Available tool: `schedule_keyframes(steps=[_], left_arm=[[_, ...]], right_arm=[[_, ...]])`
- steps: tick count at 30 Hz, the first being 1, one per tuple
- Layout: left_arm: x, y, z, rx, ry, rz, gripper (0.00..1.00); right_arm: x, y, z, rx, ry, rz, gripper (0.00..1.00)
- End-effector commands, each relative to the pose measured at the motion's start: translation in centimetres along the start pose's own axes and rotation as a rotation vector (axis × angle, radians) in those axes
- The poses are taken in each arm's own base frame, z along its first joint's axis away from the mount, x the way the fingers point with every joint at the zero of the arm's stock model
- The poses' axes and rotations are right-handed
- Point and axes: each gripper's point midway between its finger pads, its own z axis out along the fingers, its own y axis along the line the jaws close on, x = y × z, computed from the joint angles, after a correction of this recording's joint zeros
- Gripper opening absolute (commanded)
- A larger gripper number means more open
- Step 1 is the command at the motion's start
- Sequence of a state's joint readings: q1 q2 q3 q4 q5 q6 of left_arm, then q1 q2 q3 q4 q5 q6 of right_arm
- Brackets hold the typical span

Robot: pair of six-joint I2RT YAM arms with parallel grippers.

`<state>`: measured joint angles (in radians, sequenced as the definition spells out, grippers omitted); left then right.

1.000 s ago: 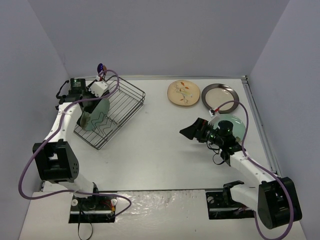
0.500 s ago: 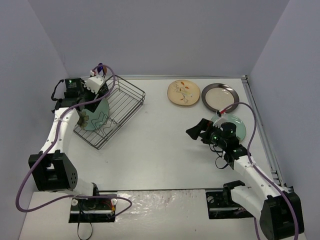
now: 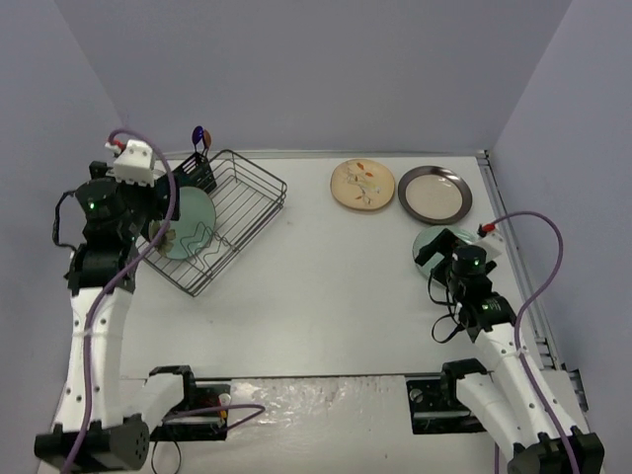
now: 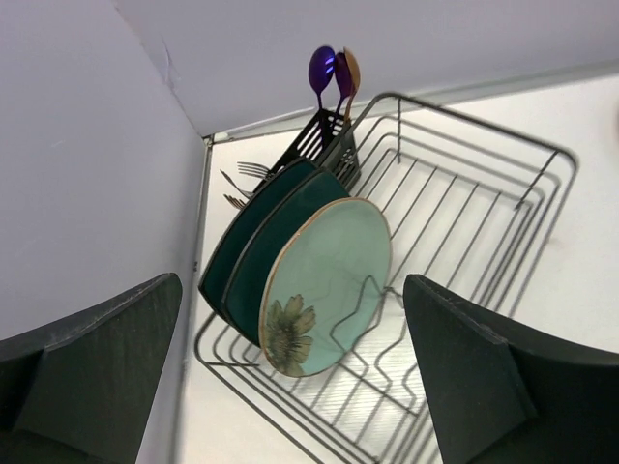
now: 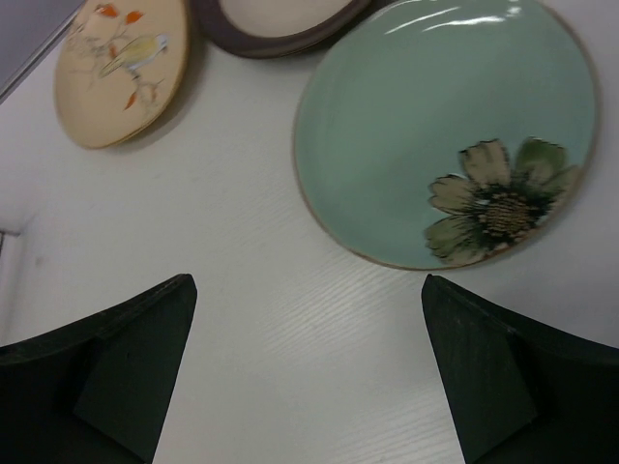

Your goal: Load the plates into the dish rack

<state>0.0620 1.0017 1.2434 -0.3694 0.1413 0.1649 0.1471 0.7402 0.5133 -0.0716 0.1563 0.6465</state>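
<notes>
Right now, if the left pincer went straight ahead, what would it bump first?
Probably the back wall, not the flowered mint-green plate standing in the dish rack; the plate sits below the open left pincer's line, though depth is unclear.

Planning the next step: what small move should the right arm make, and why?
Likely lower the right gripper onto the rim of the mint flowered plate beneath it: the jaws stand open, the plate lies flat on the table, and the dish rack has free slots.
</notes>
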Motion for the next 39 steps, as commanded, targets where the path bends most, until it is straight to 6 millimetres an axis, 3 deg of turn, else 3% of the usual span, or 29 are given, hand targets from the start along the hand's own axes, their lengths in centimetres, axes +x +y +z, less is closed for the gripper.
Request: schedule_keyframes(steps=[1,7,15,29,39], left_arm=[[-0.5,-2.2,-2.3,0.04,-0.07,-0.209,0.97],[4.6,-7.4,-2.5,0.194,0.014,-0.261,0.97],[8.8,-9.1,-2.7,0.211,0.094,-0.269,0.97],[9.6,-9.0,-2.8,0.185,0.115,-0.286,0.97],[9.8,-8.7,-2.8,0.172,0.116,-0.282,0.97]], right_arm=[[-2.6,-5.5,-0.2,0.293,-0.112,0.07,1.0],[-0.5,-9.3,1.3,0.371,-0.06,0.225,0.96],[2.3,-10.9,3.6,0.345,-0.006,0.356,0.91],[6.6,-14.1,6.6,0.244,0.117,0.637,0.87],[7.3,-15.1,7.3,0.261,0.166,0.641,0.73]])
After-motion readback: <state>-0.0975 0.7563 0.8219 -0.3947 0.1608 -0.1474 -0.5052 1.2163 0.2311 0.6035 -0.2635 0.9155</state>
